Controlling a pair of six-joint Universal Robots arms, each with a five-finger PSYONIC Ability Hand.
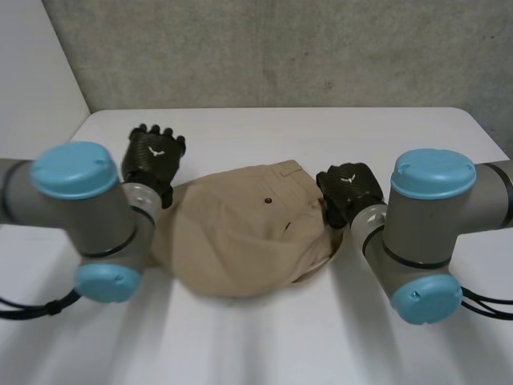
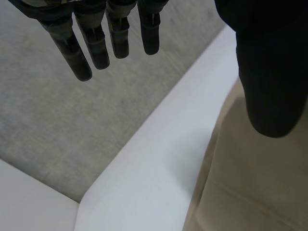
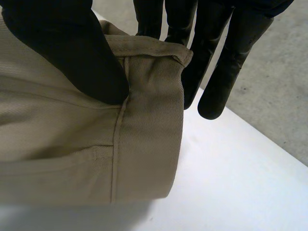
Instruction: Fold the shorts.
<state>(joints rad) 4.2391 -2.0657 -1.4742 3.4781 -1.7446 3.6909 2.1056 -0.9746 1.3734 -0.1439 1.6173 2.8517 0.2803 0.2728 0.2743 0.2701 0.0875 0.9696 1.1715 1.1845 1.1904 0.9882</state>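
At the lower left and lower right of the head view, the left arm (image 1: pixel 76 210) and right arm (image 1: pixel 433 228) reach over the white table (image 1: pixel 264 337). Between them, in the middle of the frame, the tan shorts (image 1: pixel 240 233) lie in a rounded heap. The right hand (image 1: pixel 349 191) is at the heap's right edge and pinches the waistband between thumb and fingers (image 3: pixel 226 62). The left hand (image 1: pixel 152 159) is at the heap's upper left, its fingers (image 2: pixel 96 43) straight and spread and gripping nothing, its thumb over the cloth's edge. A grey wall (image 1: pixel 280 48) fills the top.
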